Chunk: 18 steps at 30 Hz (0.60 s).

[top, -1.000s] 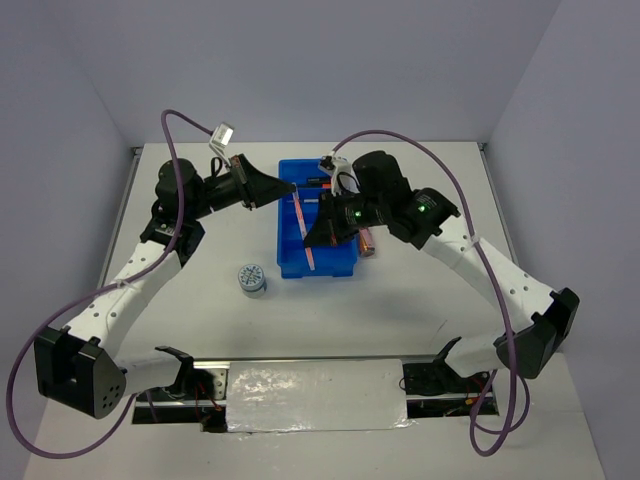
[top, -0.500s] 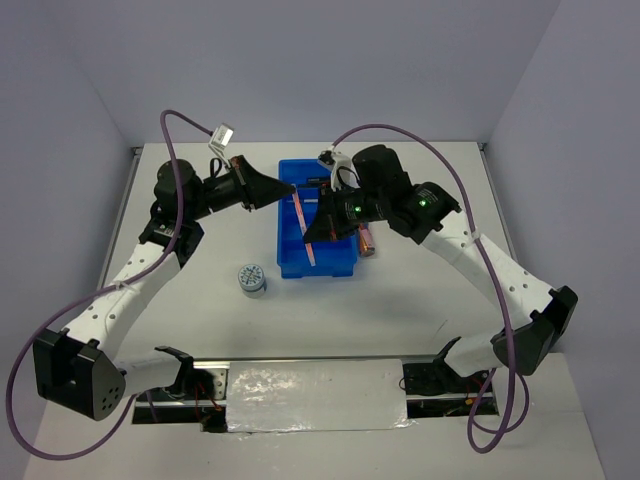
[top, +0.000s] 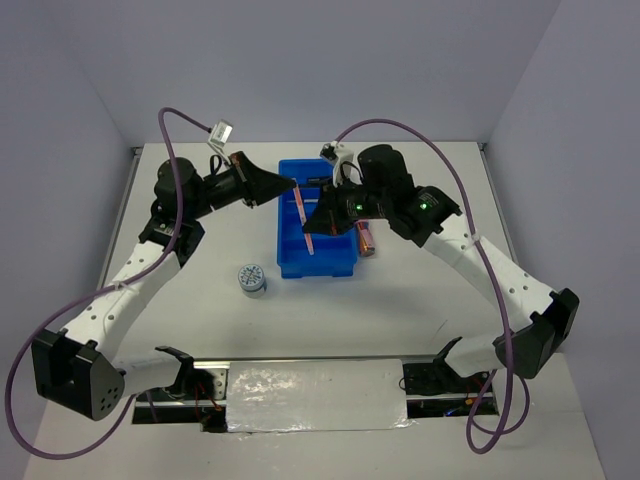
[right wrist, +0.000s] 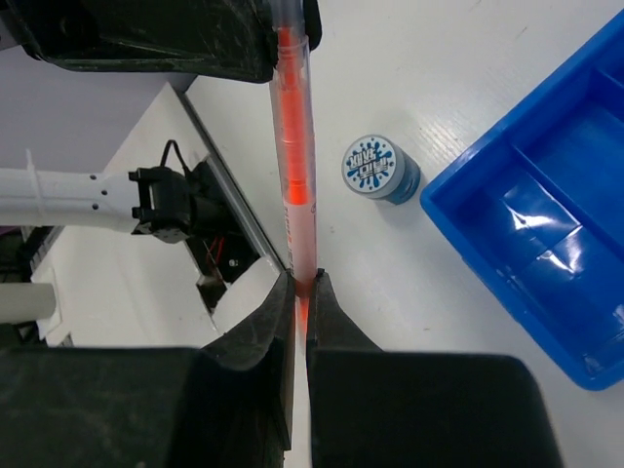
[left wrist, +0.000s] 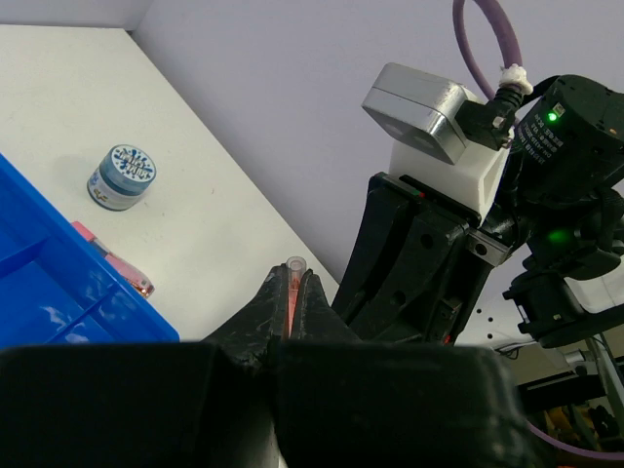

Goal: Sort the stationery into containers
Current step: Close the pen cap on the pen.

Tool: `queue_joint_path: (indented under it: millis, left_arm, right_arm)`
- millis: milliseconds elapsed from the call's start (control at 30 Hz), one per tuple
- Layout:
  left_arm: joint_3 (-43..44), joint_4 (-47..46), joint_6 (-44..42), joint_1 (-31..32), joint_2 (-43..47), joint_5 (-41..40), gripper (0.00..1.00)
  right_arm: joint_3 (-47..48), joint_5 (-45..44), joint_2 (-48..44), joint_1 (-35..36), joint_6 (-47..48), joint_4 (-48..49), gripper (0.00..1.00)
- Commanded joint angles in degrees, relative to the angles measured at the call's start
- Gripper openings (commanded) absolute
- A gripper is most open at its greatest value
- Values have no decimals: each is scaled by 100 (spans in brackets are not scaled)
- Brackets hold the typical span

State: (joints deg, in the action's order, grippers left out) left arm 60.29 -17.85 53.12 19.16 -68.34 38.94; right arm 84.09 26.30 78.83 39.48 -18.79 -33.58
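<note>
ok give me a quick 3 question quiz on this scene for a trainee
1. True or false: only the right gripper is shut on the pen.
2. Where is the tape roll? A) inside the tray B) on the table, left of the tray C) held by an arm
3. What lies on the table just beside the tray's right side?

Key
1. False: the left gripper pinches the pen's other end, so both hold it over the tray.
2. B
3. The pink tube.
</note>
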Motion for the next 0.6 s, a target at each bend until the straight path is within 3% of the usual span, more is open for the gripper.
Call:
queue_joint_path:
  millis: [0, 167, 267, 467, 567]
  left_arm:
    - [131, 1000, -547, 255, 110, 800, 0]
    - [246, 1240, -672, 255, 119, 905, 0]
    - [325, 1179, -645, 255, 189, 914, 13]
    - [746, 1424, -847, 255, 330, 466, 56]
    - [774, 1241, -743, 255, 330, 369, 65]
  right_arm:
    - [537, -268, -34, -318, 427, 1565, 0]
    - [274, -153, -192, -301, 675, 1899, 0]
    - [12, 216, -358, -301, 587, 2161, 0]
    - [-358, 296, -737, -292, 727, 1996, 0]
    - [-464, 358, -851, -266, 701, 1926, 0]
